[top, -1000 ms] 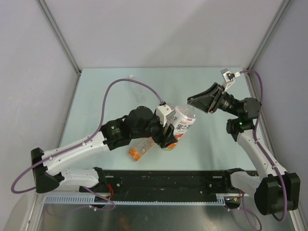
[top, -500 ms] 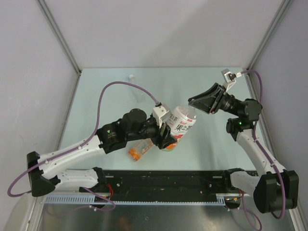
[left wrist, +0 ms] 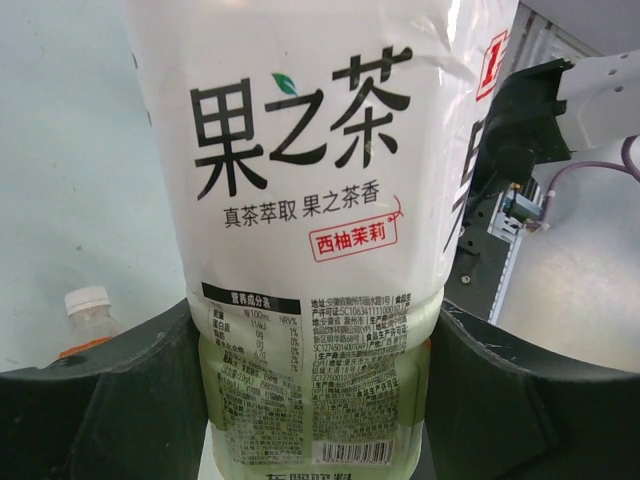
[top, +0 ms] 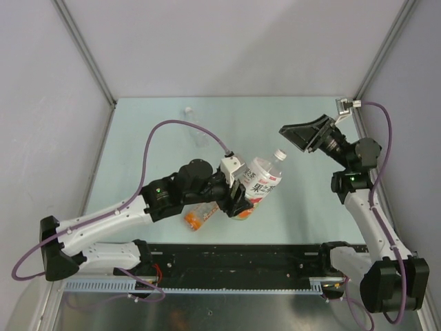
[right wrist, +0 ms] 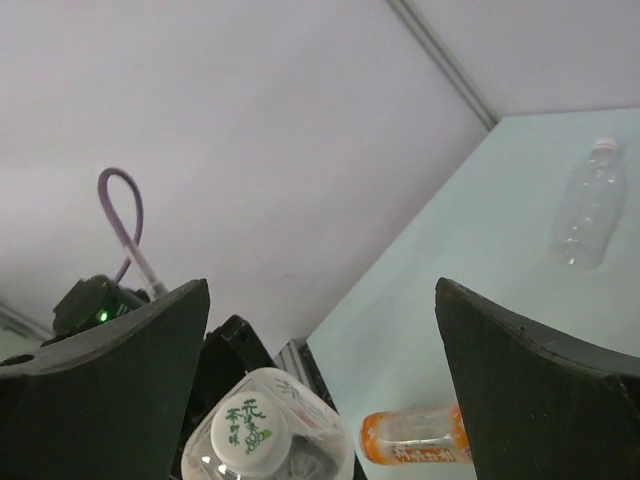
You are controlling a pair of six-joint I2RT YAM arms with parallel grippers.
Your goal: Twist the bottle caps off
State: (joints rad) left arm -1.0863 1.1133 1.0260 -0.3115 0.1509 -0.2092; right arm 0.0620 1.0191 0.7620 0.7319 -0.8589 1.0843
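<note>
My left gripper [top: 242,200] is shut on the lower body of the yellow-green bottle [top: 256,181], which has a white label and tilts up to the right. In the left wrist view the bottle [left wrist: 320,200] fills the gap between both fingers [left wrist: 100,400]. Its white cap [top: 280,154] sits on the neck. My right gripper [top: 295,138] hangs open a short way up and right of the cap, touching nothing. The right wrist view shows the cap [right wrist: 249,435] low between the wide-spread fingers [right wrist: 540,380]. The orange bottle [top: 200,215] and the clear bottle [top: 196,131] lie on the table.
The orange bottle [right wrist: 415,438] lies under my left arm near the black rail [top: 241,258] at the front edge. The clear bottle [right wrist: 588,205] lies at the back, with its white cap [right wrist: 604,145] on. Grey walls close in the table [top: 303,207] on three sides.
My right gripper has opened wide and drawn back up and right from the cap, which stays on the bottle. The left arm shifted a little with the bottle.
</note>
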